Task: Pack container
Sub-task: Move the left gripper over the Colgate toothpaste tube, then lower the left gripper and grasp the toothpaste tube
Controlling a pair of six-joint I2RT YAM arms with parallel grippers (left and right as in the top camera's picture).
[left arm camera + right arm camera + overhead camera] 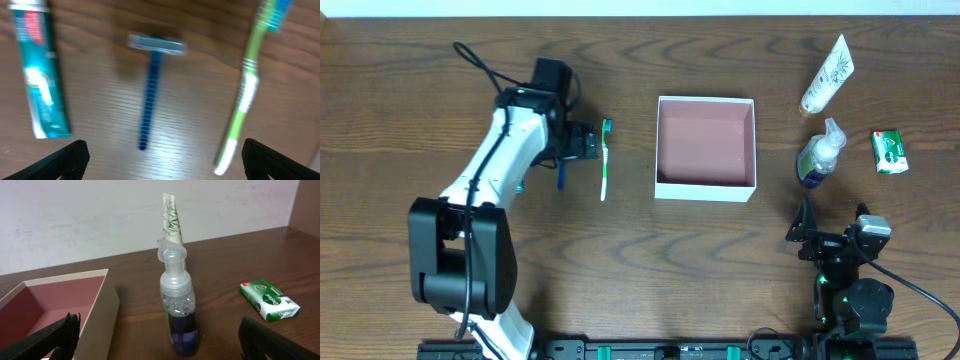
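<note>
The container [705, 185], a square white-walled box with a pink floor, sits mid-table; its near corner shows in the right wrist view [95, 300]. My left gripper [578, 143] hangs open above the table. Under it lie a toothpaste tube [40, 75], a blue razor [152, 85] and a green toothbrush [247, 85], with nothing between the fingers [162, 160]. The toothbrush [605, 158] lies left of the container. My right gripper [832, 232] is open and low at the front right. It faces a pump bottle [177, 310] of purple liquid [818, 155] from a short distance [162, 340].
A white squeeze tube [828, 75] lies at the back right, showing behind the bottle [171, 222]. A green soap box [890, 152] sits right of the bottle [270, 300]. A pale wall runs behind the table's far edge.
</note>
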